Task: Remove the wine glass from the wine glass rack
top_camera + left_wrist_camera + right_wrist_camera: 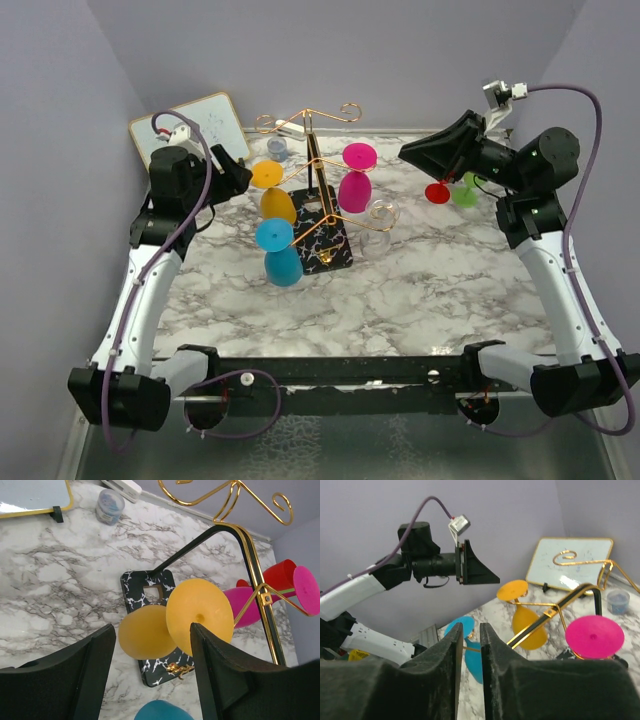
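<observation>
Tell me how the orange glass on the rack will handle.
The orange glass looks like opaque plastic: probably light, not brittle. Hanging foot-up from a thin wire arm of the rack, it may swing if nudged. Its smooth rounded bowl could slip.

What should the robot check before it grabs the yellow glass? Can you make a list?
1. Left gripper open wide enough for the glass: ok.
2. Yellow wine glass hanging from the wine glass rack, foot on a gold arm: ok.
3. Left fingers already around the stem: not yet.
4. Right gripper empty and away from the rack: ok.
5. Blue glass below leaves room to pull the yellow one off: cannot tell.
</observation>
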